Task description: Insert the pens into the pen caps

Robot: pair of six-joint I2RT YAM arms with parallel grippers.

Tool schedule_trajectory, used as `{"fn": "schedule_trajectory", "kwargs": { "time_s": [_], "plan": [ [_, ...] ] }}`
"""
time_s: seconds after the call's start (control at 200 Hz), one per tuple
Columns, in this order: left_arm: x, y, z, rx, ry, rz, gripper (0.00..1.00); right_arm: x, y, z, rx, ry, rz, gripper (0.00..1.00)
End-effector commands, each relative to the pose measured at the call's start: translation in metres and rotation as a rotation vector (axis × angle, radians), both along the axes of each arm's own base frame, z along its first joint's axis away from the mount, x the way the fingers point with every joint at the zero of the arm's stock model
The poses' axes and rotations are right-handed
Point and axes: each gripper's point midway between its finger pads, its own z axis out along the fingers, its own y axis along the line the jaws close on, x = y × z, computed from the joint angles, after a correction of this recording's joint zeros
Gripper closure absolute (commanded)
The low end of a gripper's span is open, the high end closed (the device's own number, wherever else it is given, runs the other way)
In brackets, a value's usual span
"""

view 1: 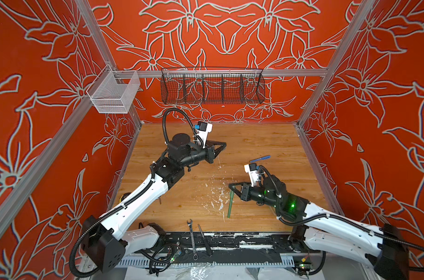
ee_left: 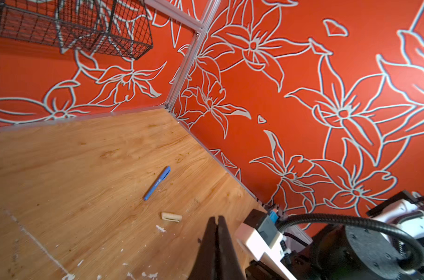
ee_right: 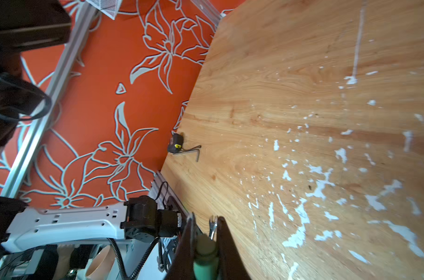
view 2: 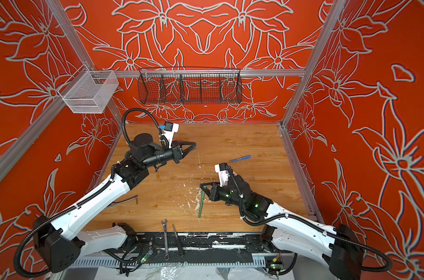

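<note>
A white wire basket [view 1: 114, 93] hangs off the rail on the left, with a long black wire basket [view 1: 212, 86] on the back wall beside it. Down on the wooden desk [view 1: 266, 135], hard against the left wall, a yellow-and-black tape measure [ee_right: 175, 143] sits just beside a bent hex key [view 2: 126, 200].

The left tool [view 1: 224, 145] hangs over the back-left part of the desk. Its two dark fingers [ee_left: 222, 232] are pressed together with nothing between them.

At the front edge, a silver wrench [view 1: 191, 238] and a slim black implement [view 1: 204, 240] lie side by side across the black strip.

Right of those, the right tool [view 1: 231, 187] is clamped onto the top end of the green pen [view 1: 230, 203]. In both top views the pen runs from the tool toward the front edge of the desk over the patch of white scuffs, thin tip pointing at the front edge [view 2: 201, 203]. I cannot tell whether that tip touches the wood. From the right wrist camera the green barrel [ee_right: 205, 257] fills the gap between the two fingers.

Further back and to the right, the blue pen [view 1: 260, 158] lies flat on the wood, well apart from both tools. The left wrist view shows it [ee_left: 157, 183] with a tan pen cap [ee_left: 171, 216] lying near it on the desk, the two not touching. In the top views I cannot make out that cap.
</note>
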Motion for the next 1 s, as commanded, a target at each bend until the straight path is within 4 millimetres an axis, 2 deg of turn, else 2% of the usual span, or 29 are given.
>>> {"fn": "schedule_trajectory", "kwargs": {
  "time_s": [0.0, 0.07, 0.125, 0.145, 0.2, 0.25, 0.31, 0.4, 0.485, 0.676, 0.686, 0.711, 0.921, 0.996],
  "plan": [
    [-0.019, 0.004, -0.007, 0.0, 0.037, -0.026, 1.0, 0.018, -0.024, 0.033, -0.013, -0.063, -0.095, 1.0],
    [-0.033, 0.017, -0.028, 0.063, 0.066, 0.0, 0.99, 0.033, -0.037, 0.041, -0.027, -0.061, -0.132, 1.0],
    [-0.043, 0.026, -0.047, 0.109, 0.092, 0.012, 0.73, 0.042, -0.042, 0.051, -0.015, -0.085, -0.138, 1.0],
    [-0.053, 0.031, -0.044, 0.107, 0.077, 0.003, 0.63, 0.045, -0.044, 0.055, -0.014, -0.098, -0.141, 1.0],
    [-0.071, 0.031, -0.055, 0.113, 0.088, -0.06, 0.38, 0.052, -0.045, 0.064, -0.024, -0.123, -0.137, 1.0],
    [-0.085, 0.027, -0.063, 0.099, 0.111, -0.127, 0.24, 0.056, -0.042, 0.074, -0.023, -0.148, -0.125, 1.0],
    [-0.097, 0.022, -0.076, 0.088, 0.163, -0.201, 0.16, 0.06, -0.036, 0.083, -0.012, -0.163, -0.102, 1.0],
    [-0.106, 0.013, -0.098, 0.088, 0.253, -0.287, 0.13, 0.064, -0.026, 0.094, 0.016, -0.173, -0.072, 1.0],
    [-0.106, 0.007, -0.11, 0.082, 0.288, -0.313, 0.13, 0.066, -0.021, 0.102, 0.05, -0.182, -0.058, 1.0],
    [-0.115, -0.005, -0.103, 0.071, 0.252, -0.367, 0.12, 0.071, -0.01, 0.111, 0.119, -0.19, -0.038, 1.0],
    [-0.113, -0.008, -0.11, 0.081, 0.273, -0.368, 0.12, 0.072, -0.009, 0.111, 0.123, -0.188, -0.039, 1.0],
    [-0.113, -0.01, -0.111, 0.083, 0.279, -0.373, 0.13, 0.073, -0.008, 0.111, 0.135, -0.19, -0.037, 1.0],
    [-0.116, -0.023, -0.113, 0.086, 0.278, -0.396, 0.22, 0.08, -0.002, 0.107, 0.176, -0.175, -0.044, 1.0],
    [-0.117, -0.026, -0.114, 0.083, 0.283, -0.408, 0.31, 0.082, -0.002, 0.108, 0.178, -0.183, -0.053, 1.0]
  ]
}}
